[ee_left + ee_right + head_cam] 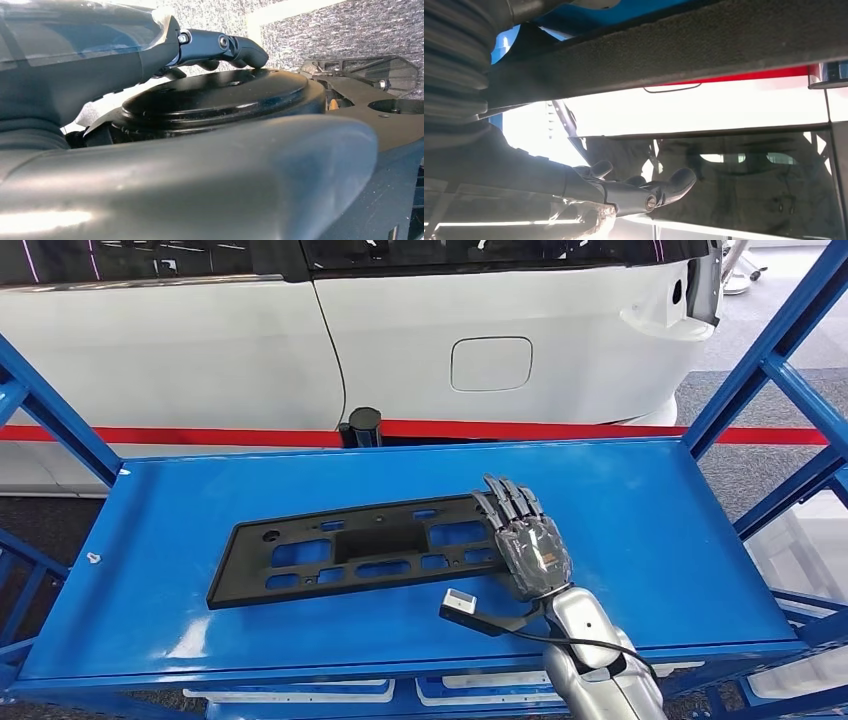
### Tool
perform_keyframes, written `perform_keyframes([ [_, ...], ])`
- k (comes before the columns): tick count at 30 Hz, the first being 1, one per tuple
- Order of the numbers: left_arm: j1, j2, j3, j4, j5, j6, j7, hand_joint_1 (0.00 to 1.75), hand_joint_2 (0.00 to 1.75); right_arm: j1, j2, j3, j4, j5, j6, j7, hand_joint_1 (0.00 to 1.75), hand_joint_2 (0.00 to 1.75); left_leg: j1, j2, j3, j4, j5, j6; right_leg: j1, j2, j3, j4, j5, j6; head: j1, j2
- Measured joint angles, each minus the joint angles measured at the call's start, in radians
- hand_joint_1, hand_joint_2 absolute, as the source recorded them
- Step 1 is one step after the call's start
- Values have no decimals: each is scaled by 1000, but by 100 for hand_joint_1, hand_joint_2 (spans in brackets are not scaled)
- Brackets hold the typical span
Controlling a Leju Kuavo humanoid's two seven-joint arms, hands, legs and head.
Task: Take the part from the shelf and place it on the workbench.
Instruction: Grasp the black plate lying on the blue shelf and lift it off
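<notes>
The part (350,550) is a long flat black plastic plate with several cut-outs, lying on the blue shelf top (650,520). My right hand (530,545) reaches over the part's right end with its fingers stretched out flat and holds nothing. In the right wrist view the part's edge (684,50) runs as a dark band, and a gap separates it from the straight fingers (639,195). My left hand (220,45) hangs beside my body with its fingers apart from the thumb and nothing in them.
A white car (200,350) behind a red barrier belt stands close behind the shelf. Slanted blue frame bars rise at the shelf's left (50,410) and right (770,360) ends. Bare shelf surface lies to the right of the part and along the front edge.
</notes>
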Motion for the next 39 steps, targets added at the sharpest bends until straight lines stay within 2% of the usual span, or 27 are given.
perform_keyframes([
  [2, 0, 0, 1, 0, 2, 1, -2, 0, 0, -13, 6, 1, 20, -2, 7, 7, 117, 175, 0, 0, 1, 0, 0, 0, 0, 0, -1, 0, 0, 0, 0, 0],
  [3, 0, 0, 2, 0, 4, 3, -2, 0, 0, -21, 9, 1, 32, -4, 11, 13, 141, 175, 0, 0, 1, 0, 0, 0, 0, 0, -1, 0, 0, 0, 0, 0],
  [8, 1, 0, 10, 0, 7, 13, -4, 0, 0, -55, 25, 0, 98, -2, 28, 49, 168, 175, 0, 0, 2, 0, 0, 0, 0, 0, 0, 0, 0, 0, 0, 0],
  [12, 3, 0, 16, 0, 7, 15, -4, 0, 0, -69, 35, 0, 121, 9, 31, 60, 166, 175, 0, 0, 2, 0, 0, 0, 0, 0, 7, 0, 0, 0, 0, 0],
  [17, 3, 0, 22, 0, 5, 16, -6, 0, 0, -88, 44, -1, 130, 17, 32, 68, 172, 175, 0, -1, 3, 0, 0, 0, 0, -1, 1, 0, 0, 0, 0, 0],
  [21, 3, -1, 23, 0, -2, 21, -20, 0, 175, -92, 46, -1, 131, 25, 33, 70, 173, 175, 0, -1, 3, 0, 0, 0, 0, -1, 1, 0, 0, 0, 0, 0],
  [24, 3, -1, 25, 0, -6, 26, -34, 0, 175, -93, 46, -2, 131, 31, 33, 70, 173, 175, -1, -1, 4, 0, 0, 0, 0, -1, 1, 0, 0, 0, 0, 0],
  [26, 3, -1, 26, 0, -9, 27, -39, 0, 87, -94, 46, -2, 130, 34, 33, 70, 174, 175, -1, -1, 4, 0, 0, 0, 0, -1, 1, 0, 0, 0, 0, 0],
  [28, 4, -1, 26, 0, -12, 27, -47, 0, 87, -94, 47, -2, 129, 35, 33, 70, 175, 175, -1, -1, 4, 0, 0, 0, 0, -1, 1, 0, 0, 0, 0, 0],
  [30, 4, -1, 26, 0, -16, 27, -56, 0, 175, -93, 47, -2, 127, 37, 33, 70, 175, 175, -1, -1, 4, 0, 0, 0, 0, -1, 1, 0, 0, 0, 0, 0],
  [39, 4, -1, 26, 0, -35, 30, -76, 0, 175, -90, 46, -4, 115, 37, 31, 70, 175, 175, -1, -1, 4, 0, 0, 0, 0, -1, 1, 0, 0, 0, 0, 0],
])
